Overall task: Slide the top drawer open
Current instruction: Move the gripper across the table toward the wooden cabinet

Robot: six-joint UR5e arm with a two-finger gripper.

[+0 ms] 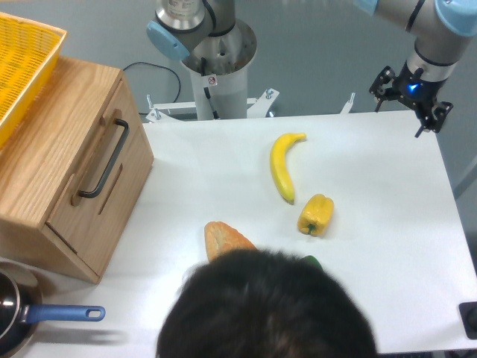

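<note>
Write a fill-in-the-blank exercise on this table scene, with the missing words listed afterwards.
1. The light-oak wooden top drawer with the long black bar handle is fully ____.
2. The curved yellow banana lies on the white table just behind the yellow bell ____.
3. The robot gripper hovers at the table's far corner, holding ____.
4. The yellow plastic basket sits on top of the wooden ____.

Missing words: closed; pepper; nothing; cabinet
</note>
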